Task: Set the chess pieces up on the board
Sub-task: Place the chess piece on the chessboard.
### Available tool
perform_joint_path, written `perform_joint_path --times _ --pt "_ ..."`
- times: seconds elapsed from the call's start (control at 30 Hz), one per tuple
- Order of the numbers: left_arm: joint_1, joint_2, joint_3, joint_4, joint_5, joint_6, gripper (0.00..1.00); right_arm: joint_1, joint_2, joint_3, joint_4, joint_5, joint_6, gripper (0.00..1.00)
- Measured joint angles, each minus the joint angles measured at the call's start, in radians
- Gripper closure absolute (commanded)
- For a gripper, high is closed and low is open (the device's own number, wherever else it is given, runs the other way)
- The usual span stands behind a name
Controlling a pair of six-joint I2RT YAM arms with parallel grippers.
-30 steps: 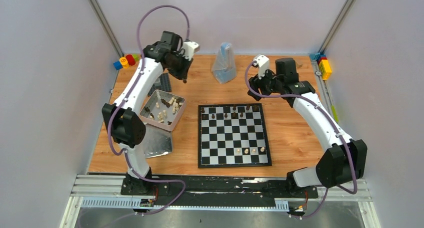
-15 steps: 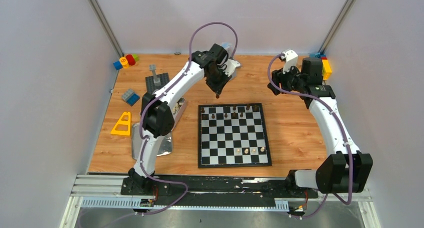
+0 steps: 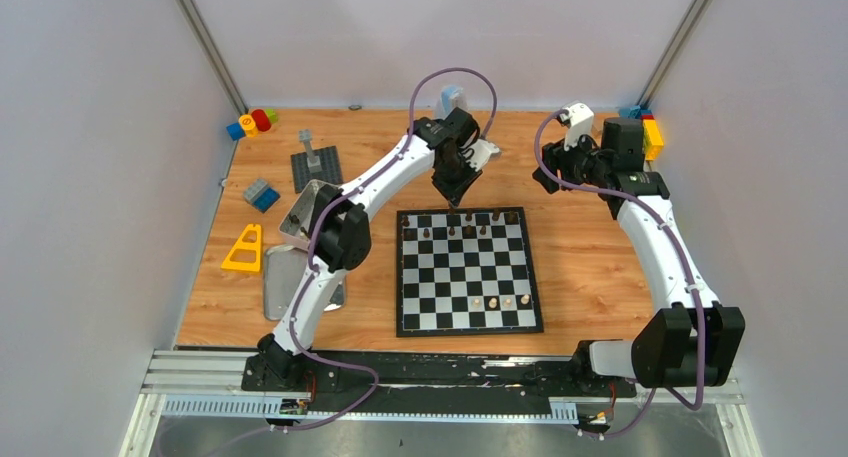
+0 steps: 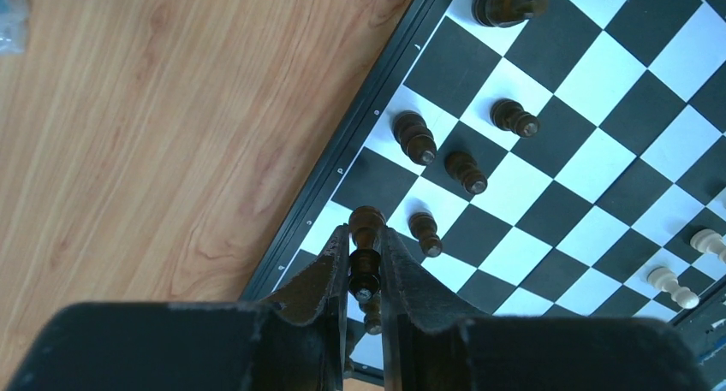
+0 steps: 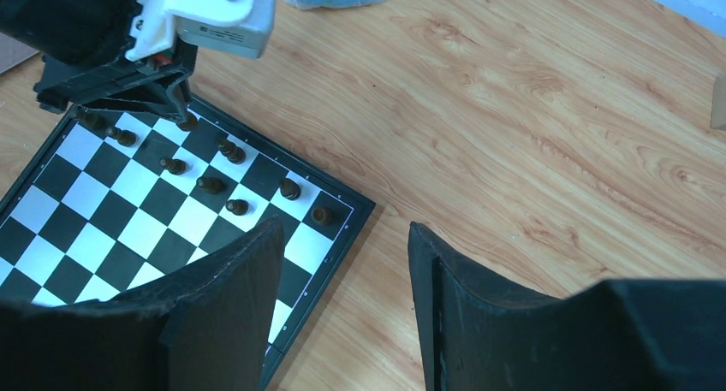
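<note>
Left tool (image 4: 364, 237) pinches a dark chess piece (image 4: 366, 222) above the far edge of the board (image 4: 561, 216). Right tool (image 5: 344, 230) spread, empty, over the table (image 5: 531, 151).

Legible text, labels, brands, numbers, signs: only small letters on the board's border.
Board (image 3: 468, 269): the black border carries small pale letters, such as "d" and "e".
Coloured bricks (image 3: 261, 119): any marking is too small to tell.

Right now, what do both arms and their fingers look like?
Both arms match: the left arm and right arm have white link shells, black joint housings and a looping purple cable. Each wrist carries a white camera block. The fingers are matte black, wedge-shaped.
</note>
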Motion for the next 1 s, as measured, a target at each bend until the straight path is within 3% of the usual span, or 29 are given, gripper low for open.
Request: perform_joint_path --times 1.0 --pt "-0.013 0.093 0.058 -0.003 0.043 -0.016 0.84 0.0 0.0 -0.014 0.007 0.0 -0.001 0.44"
